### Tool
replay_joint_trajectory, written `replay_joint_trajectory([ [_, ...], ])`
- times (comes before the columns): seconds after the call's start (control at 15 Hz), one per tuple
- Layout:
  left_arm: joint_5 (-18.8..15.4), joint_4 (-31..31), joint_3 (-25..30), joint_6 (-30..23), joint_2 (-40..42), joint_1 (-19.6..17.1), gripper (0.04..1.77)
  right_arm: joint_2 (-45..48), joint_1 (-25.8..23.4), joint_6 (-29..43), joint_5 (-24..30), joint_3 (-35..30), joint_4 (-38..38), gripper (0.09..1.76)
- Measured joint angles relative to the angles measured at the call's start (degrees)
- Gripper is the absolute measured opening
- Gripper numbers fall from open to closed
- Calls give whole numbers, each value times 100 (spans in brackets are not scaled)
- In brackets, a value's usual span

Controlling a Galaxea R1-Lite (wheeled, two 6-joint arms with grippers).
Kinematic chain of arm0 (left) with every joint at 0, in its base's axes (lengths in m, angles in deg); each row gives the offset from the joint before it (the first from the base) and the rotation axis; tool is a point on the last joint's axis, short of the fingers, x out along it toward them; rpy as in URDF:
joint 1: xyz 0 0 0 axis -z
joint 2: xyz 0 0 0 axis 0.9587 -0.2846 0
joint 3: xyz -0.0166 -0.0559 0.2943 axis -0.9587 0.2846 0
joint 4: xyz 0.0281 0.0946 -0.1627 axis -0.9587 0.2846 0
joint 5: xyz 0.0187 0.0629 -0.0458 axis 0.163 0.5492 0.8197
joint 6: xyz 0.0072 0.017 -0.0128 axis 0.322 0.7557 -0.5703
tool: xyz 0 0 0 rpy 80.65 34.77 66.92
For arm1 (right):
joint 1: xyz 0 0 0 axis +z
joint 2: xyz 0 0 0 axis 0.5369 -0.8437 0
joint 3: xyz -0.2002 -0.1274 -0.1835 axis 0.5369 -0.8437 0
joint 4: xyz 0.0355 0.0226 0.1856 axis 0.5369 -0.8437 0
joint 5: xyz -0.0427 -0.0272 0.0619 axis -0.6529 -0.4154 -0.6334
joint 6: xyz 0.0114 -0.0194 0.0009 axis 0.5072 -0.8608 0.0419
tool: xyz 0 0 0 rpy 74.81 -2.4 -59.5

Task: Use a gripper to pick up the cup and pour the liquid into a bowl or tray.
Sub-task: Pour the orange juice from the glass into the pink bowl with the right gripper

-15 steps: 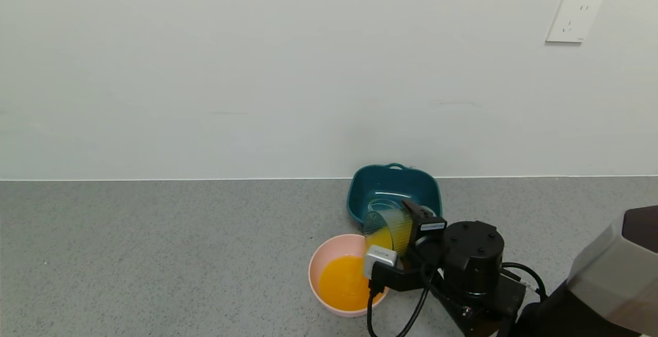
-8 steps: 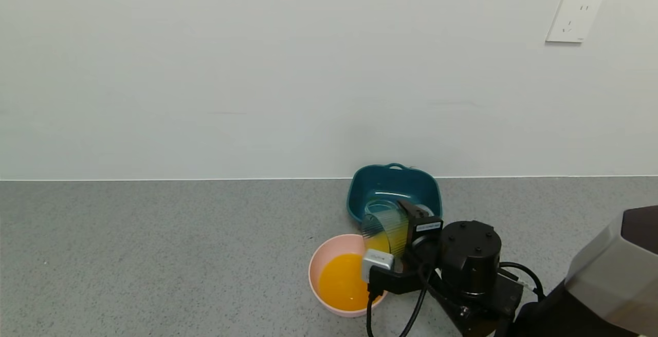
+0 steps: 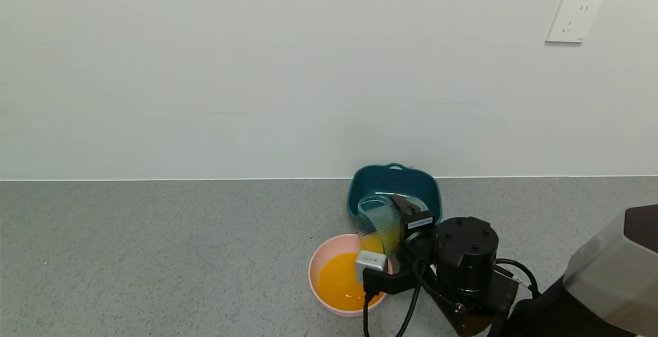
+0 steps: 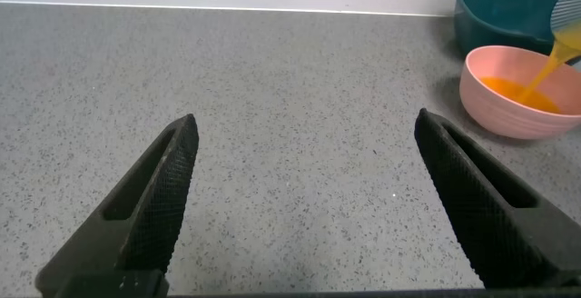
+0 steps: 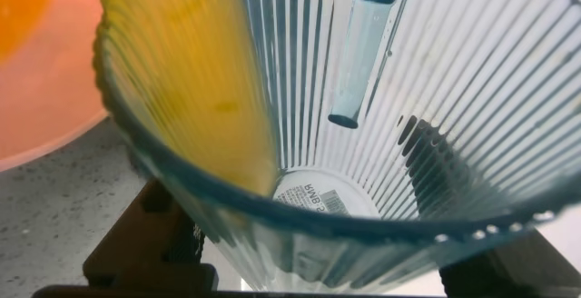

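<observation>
My right gripper (image 3: 393, 237) is shut on the ribbed translucent cup (image 3: 379, 222) and holds it tipped over the pink bowl (image 3: 320, 261). Orange liquid (image 3: 339, 281) fills the bowl's bottom, and a thin stream runs from the cup's rim. In the right wrist view the cup (image 5: 381, 107) fills the picture, with orange liquid (image 5: 195, 89) running along one wall and the pink bowl (image 5: 41, 89) beyond. The left wrist view shows the bowl (image 4: 513, 84) far off with the stream (image 4: 545, 66) falling into it. My left gripper (image 4: 304, 134) is open and empty over bare counter.
A dark teal basin with a handle (image 3: 393, 185) stands just behind the cup and bowl, against the wall; it also shows in the left wrist view (image 4: 499, 12). The grey speckled counter (image 3: 154, 249) stretches to the left. A wall socket (image 3: 573, 18) is high on the right.
My right gripper has tipped the cup further, its rim lower over the bowl. Less liquid shows in the cup. The left arm has not moved.
</observation>
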State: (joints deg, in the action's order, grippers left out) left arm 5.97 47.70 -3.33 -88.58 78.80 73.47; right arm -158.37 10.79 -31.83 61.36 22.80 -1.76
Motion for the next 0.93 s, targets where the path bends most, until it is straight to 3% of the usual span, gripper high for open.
replay_joint_trajectory([
  [0.93,0,0,0,0,0,0,172,22,33,-1008,5,112,-88,138],
])
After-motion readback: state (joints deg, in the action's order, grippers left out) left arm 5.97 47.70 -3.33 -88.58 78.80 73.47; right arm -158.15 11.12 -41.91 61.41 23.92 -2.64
